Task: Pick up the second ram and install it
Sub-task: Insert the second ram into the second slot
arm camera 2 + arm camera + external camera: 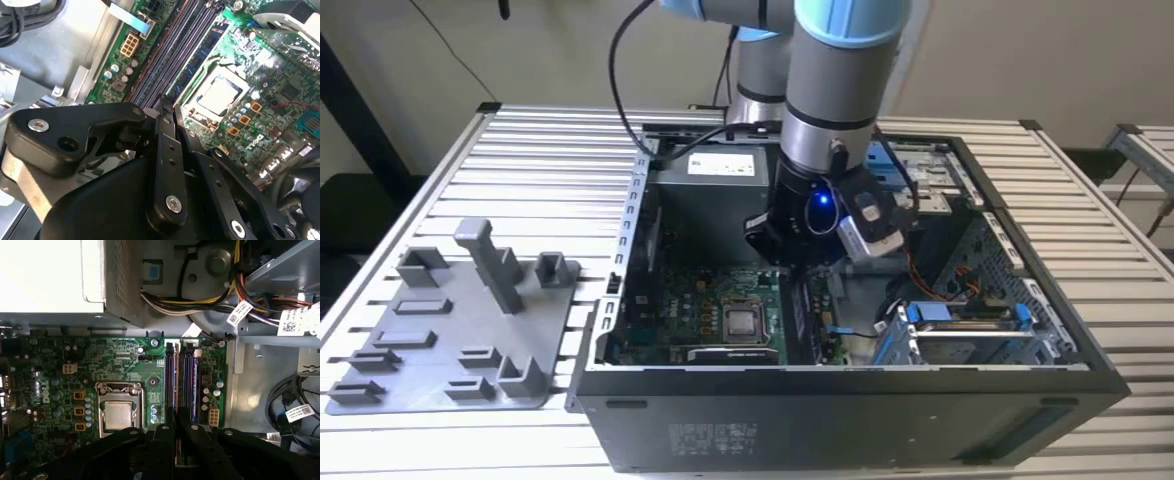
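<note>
The hand (pixel 790 258) hangs low inside the open computer case (pixel 854 400), right over the memory slots (pixel 181 377) on the green motherboard (pixel 125 365). In both wrist views its black fingers (pixel 165 450) stand close together, with a thin dark edge running between them toward the slots; this looks like the second ram (pixel 176 120) clamped upright in the grip, though most of the stick is hidden by the fingers, and I cannot tell whether its lower edge already touches a slot. In the first wrist view the slots run as narrow dark and bluish strips just beside the square silver processor (pixel 118 415) in its metal frame, and the fingers come in at the near end of those strips. A bundle of coloured cables (pixel 200 300) passes above the board beside the pale power supply box (pixel 50 275). In the exterior view the case lies on its side on a slatted metal surface (pixel 520 160), with the arm reaching down into it from above. On the exterior view's left, close beside the case, a grey plastic holder tray (pixel 454 340) with upright blocks sits on the same surface.
</note>
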Available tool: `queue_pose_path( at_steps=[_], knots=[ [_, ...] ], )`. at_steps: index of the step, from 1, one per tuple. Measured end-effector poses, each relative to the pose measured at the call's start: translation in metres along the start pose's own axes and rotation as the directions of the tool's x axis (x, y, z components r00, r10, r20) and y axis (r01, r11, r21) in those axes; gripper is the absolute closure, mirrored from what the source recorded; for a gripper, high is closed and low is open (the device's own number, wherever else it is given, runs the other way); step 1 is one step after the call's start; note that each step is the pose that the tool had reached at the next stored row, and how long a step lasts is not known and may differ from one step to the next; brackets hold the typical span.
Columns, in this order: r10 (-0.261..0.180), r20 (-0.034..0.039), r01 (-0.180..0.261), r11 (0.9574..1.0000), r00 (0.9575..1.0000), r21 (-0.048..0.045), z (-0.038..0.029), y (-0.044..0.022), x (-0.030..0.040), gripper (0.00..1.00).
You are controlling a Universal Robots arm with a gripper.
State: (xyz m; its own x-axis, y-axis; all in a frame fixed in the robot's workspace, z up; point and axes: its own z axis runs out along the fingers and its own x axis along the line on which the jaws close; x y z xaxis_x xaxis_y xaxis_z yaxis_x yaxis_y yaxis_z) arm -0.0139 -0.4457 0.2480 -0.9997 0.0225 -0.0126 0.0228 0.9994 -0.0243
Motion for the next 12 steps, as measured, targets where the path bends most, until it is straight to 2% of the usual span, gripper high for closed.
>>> queue_pose_path(
  at_steps=[12],
  knots=[
    [0.032, -0.0007, -0.032, 0.9995, 0.9995, 0.0004, 0.0107, -0.0088, 0.0001, 0.86]
  ],
)
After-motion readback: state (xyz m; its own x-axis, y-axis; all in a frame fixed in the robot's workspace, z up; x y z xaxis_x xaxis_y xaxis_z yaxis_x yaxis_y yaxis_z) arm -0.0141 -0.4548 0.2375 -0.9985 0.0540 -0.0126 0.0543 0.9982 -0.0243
